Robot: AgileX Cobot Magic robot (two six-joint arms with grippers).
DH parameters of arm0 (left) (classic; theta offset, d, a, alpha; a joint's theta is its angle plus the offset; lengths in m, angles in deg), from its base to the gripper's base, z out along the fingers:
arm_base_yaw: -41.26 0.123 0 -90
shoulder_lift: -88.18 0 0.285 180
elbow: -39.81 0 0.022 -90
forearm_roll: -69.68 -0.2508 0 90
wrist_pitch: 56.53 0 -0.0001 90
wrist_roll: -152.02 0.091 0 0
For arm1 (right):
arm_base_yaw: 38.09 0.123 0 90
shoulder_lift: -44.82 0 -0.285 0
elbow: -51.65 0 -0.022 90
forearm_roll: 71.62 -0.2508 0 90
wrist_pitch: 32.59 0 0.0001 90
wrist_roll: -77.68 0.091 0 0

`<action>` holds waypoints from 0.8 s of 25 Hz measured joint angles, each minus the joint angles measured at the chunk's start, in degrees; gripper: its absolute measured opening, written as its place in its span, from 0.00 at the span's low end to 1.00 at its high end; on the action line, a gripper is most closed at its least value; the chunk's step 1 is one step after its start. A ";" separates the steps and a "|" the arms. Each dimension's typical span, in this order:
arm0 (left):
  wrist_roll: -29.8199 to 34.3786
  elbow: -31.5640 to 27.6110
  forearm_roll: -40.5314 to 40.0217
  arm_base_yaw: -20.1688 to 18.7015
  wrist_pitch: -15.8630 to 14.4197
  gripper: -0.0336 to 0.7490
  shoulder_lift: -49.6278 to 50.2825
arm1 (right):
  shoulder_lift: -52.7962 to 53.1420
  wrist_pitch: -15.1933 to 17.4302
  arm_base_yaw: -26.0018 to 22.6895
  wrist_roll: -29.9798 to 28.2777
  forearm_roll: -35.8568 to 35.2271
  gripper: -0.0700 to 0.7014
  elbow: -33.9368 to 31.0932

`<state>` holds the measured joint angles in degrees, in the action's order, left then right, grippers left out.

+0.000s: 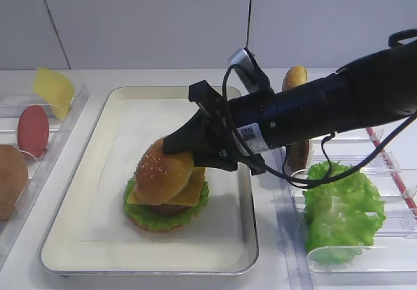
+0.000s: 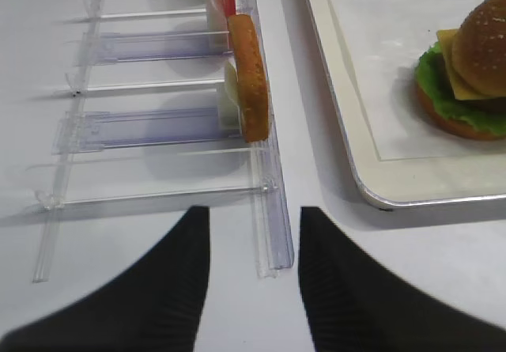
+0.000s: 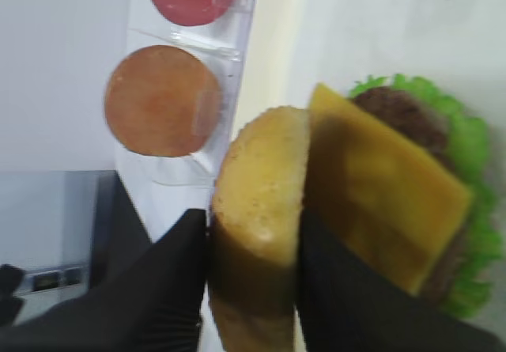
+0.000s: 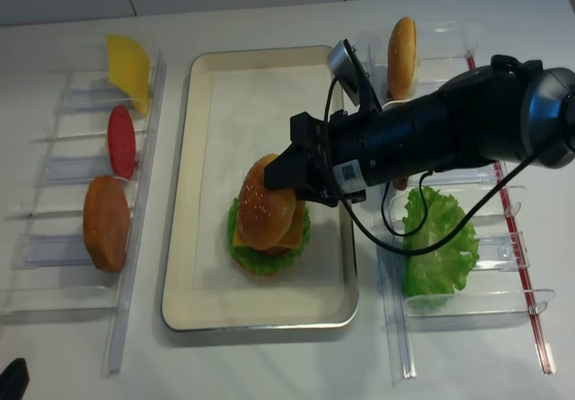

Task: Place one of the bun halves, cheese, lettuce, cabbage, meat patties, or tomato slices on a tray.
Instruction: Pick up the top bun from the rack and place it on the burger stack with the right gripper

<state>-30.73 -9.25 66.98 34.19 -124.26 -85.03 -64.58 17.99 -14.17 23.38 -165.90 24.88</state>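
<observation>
Right gripper (image 3: 253, 289): jaws grasping bun top (image 1: 163, 171), tilted on cheese (image 1: 190, 189). Level bun over stack, release gently, lift clear. Left gripper (image 2: 253, 289): jaws apart, idle.

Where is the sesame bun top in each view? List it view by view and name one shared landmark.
Exterior high: sesame bun top left of centre, on the burger.
Right wrist: bottom centre, between the black fingers.
Left wrist: upper right edge.
Exterior high (realsense): centre.
Shared landmark: the tray, its rim in every view.
</observation>
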 joint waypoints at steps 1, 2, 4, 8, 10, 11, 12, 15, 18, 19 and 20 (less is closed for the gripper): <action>0.00 0.00 0.00 0.00 0.00 0.37 0.00 | 0.00 -0.53 0.00 0.00 0.31 0.48 0.00; 0.00 0.00 0.00 0.00 0.00 0.37 0.00 | 0.00 -1.43 0.00 0.00 1.04 0.50 0.00; 0.00 0.00 0.00 0.00 0.00 0.37 0.00 | 0.00 -2.97 0.00 0.00 1.81 0.54 0.00; 0.00 0.00 0.00 0.00 0.00 0.37 0.00 | 0.00 -4.45 0.00 0.00 2.81 0.60 0.00; 0.00 0.00 0.00 0.00 0.00 0.37 0.00 | 0.00 -4.45 0.00 0.00 2.81 0.61 0.00; 0.00 0.00 0.00 0.00 0.00 0.37 0.00 | 0.00 -4.45 0.00 0.00 2.81 0.61 0.00; 0.00 0.00 0.00 0.00 0.00 0.37 0.00 | 0.00 -4.30 -0.12 0.00 2.81 0.61 0.00; 0.00 0.00 0.00 0.00 0.00 0.37 0.00 | 0.00 -2.85 -1.22 0.39 3.58 0.61 0.00; 0.00 0.00 0.00 0.00 0.00 0.37 0.00 | 0.00 -1.30 -2.63 0.75 4.01 0.61 0.00; 0.00 0.00 0.00 0.00 0.00 0.37 0.00 | 0.00 -1.06 -2.75 0.79 4.13 0.61 0.00; 0.00 0.00 0.00 0.00 0.00 0.37 0.00 | 0.00 -0.91 -2.75 0.79 4.13 0.61 0.00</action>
<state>-30.73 -9.25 66.98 34.19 -124.26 -85.03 -64.58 17.08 -16.92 24.17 -161.76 24.88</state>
